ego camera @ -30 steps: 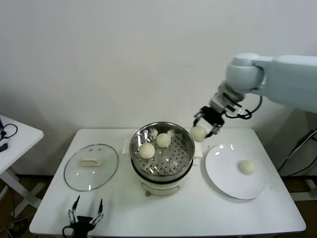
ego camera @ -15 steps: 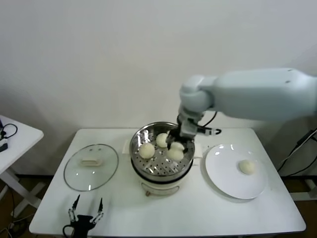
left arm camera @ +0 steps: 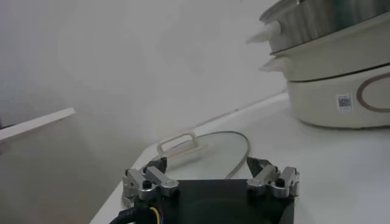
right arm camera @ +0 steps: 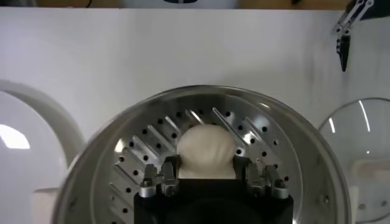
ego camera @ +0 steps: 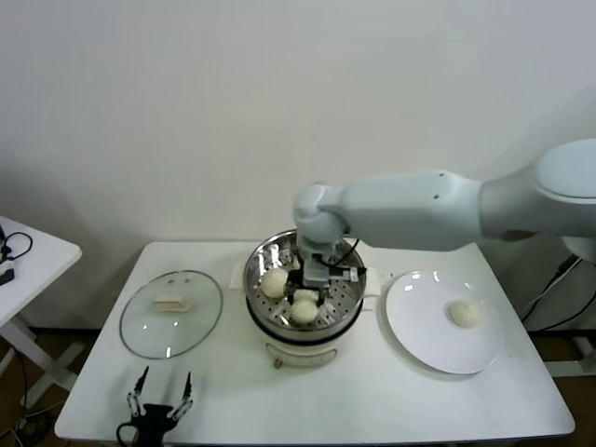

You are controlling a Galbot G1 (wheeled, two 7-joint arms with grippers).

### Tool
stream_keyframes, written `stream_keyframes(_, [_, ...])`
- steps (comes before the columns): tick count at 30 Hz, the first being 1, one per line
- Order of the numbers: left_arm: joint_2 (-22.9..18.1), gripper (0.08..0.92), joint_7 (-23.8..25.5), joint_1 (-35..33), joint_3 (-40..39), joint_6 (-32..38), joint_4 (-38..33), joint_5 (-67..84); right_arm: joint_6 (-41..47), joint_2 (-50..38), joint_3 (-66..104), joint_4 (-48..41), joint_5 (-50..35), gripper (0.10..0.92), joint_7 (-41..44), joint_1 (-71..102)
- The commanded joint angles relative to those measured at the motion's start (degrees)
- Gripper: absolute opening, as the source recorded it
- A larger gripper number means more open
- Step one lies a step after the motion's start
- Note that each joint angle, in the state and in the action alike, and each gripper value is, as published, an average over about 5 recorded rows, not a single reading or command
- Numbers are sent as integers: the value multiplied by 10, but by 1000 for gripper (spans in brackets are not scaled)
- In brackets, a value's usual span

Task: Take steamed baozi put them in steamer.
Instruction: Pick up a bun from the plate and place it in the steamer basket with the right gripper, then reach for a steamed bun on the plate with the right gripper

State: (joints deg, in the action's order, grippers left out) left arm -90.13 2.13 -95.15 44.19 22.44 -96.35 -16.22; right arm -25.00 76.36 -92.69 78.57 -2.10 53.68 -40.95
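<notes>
The steamer [ego camera: 253,276] is a shiny perforated basket on a cream pot base at the table's middle. My right gripper [ego camera: 306,298] reaches down into it and is shut on a cream-white baozi [ego camera: 304,311], which rests on the near part of the perforated floor. In the right wrist view the fingers [right arm camera: 171,165] press both sides of that baozi [right arm camera: 206,149] over the steamer floor [right arm camera: 137,152]. Another baozi [ego camera: 274,281] lies at the steamer's left. One baozi [ego camera: 465,313] lies on the white plate [ego camera: 424,346]. The arm hides the steamer's far part. My left gripper [ego camera: 160,400] is open and parked at the front left.
A flat glass lid [ego camera: 140,326] with a cream handle lies left of the steamer, just beyond my left gripper [left arm camera: 210,173]; it also shows in the left wrist view [left arm camera: 234,146]. The white plate sits right of the steamer. A small white side table [ego camera: 28,256] stands at far left.
My right gripper has carried the baozi from beside the steamer's right rim, over the rim, and down onto the near part of the steamer floor. The left arm has not moved.
</notes>
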Motion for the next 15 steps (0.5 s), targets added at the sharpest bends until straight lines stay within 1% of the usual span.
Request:
stream_keyframes(1, [1, 823, 0, 0, 1, 1, 2, 2, -14, 45, 8, -56, 5, 602, -2, 36])
stream_keyframes(3, [1, 823, 0, 0, 1, 1, 2, 2, -16, 42, 5, -52, -6, 621, 7, 28])
stream_keyframes(5, [1, 823, 0, 0, 1, 1, 2, 2, -18, 36, 2, -46, -22, 663, 15, 13])
stream_keyframes(8, [1, 823, 0, 0, 0, 1, 1, 2, -25, 17, -6, -34, -48, 749, 31, -26])
stream_keyframes(10, [1, 823, 0, -1, 0, 1, 0, 1, -30, -1, -23, -26, -79, 792, 48, -60])
stream_keyframes(13, [1, 823, 0, -3, 0, 1, -2, 1, -27, -38, -76, -25, -169, 818, 93, -137])
stream_keyframes(15, [2, 823, 0, -4, 0, 1, -3, 1, -11, -70, -124, -34, -237, 821, 127, -194])
